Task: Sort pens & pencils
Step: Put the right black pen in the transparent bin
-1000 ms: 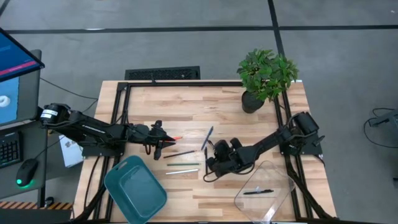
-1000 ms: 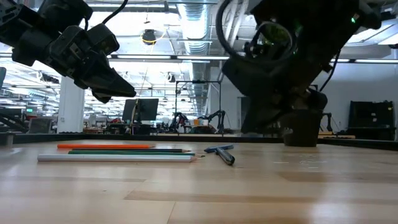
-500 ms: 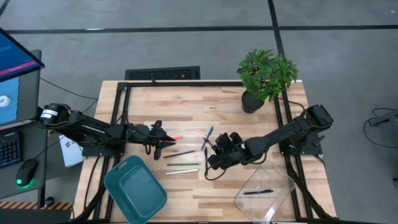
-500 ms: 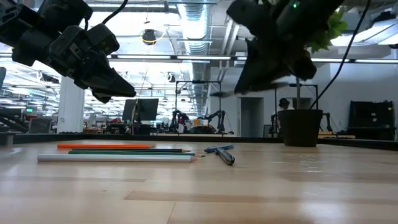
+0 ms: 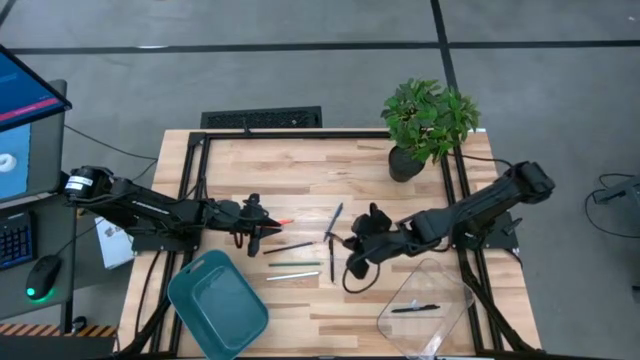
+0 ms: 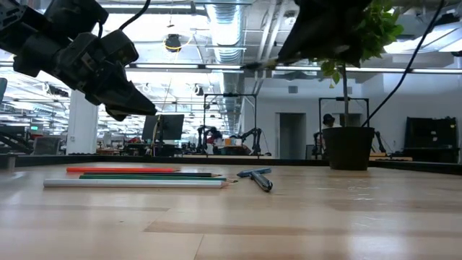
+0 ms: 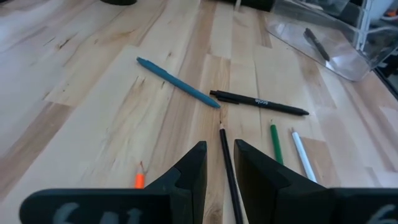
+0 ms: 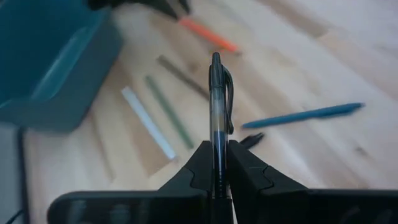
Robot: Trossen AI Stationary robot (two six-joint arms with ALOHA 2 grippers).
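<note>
Looking down, I log the right gripper (image 5: 352,262) raised over mid-table. Its wrist view: fingers clamped on a slim black pen (image 8: 216,118), above four pencils (image 8: 168,111). Left gripper (image 7: 219,163), slightly parted, hovers over a dark pencil (image 7: 228,168).

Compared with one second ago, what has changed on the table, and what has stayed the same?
The right gripper, shut on a black pen, has lifted but is still over mid-table. The left gripper stays above the orange pencil. The other pens and pencils have not moved.
</note>
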